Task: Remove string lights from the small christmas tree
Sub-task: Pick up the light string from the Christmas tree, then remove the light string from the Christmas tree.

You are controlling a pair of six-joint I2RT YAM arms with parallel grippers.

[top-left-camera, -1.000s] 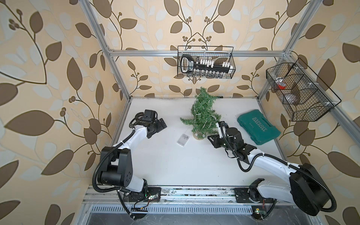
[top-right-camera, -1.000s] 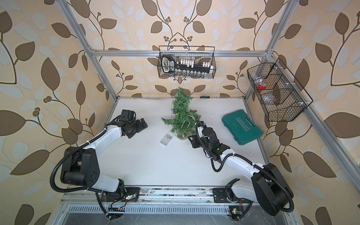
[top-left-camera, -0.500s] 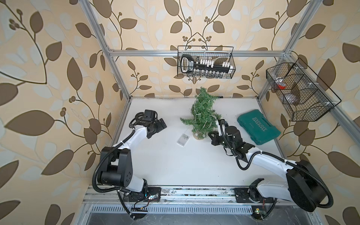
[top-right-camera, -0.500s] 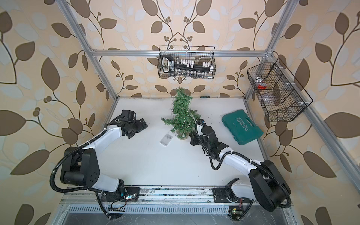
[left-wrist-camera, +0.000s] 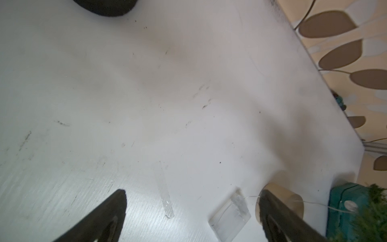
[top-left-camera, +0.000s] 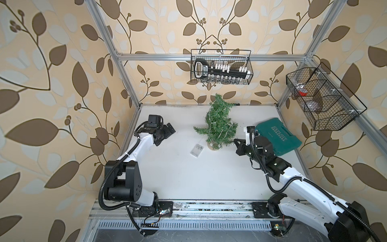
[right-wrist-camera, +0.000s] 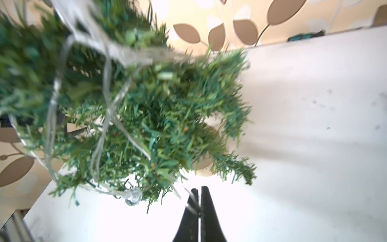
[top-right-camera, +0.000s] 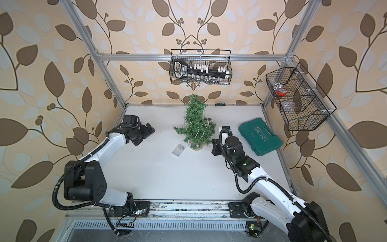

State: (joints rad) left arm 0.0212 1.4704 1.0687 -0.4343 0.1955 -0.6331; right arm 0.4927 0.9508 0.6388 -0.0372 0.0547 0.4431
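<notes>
- Tree (top-left-camera: 218, 123): bristly green needles, plastic-looking, matt.
- Base (top-left-camera: 214, 145): tan wood disc, smooth, unvarnished look.
- Lights (right-wrist-camera: 107, 83): thin silvery wire, shiny; bulbs clear and glassy.
- Box (left-wrist-camera: 229, 215): clear plastic, smooth, glossy.
- Table (top-left-camera: 188, 178): white, matt sheen, finely scratched and scuffed with dark marks.
- Case (top-left-camera: 278, 138): teal moulded plastic, dull finish.
- Baskets (top-left-camera: 193, 80): black coated wire mesh.
- Frame (top-left-camera: 167, 56): silver metal bars, satin finish.

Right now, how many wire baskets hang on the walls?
2. The back basket hangs on the wall behind the tree. The side basket hangs on the wall at the robot's right. None seem hidden.
</notes>
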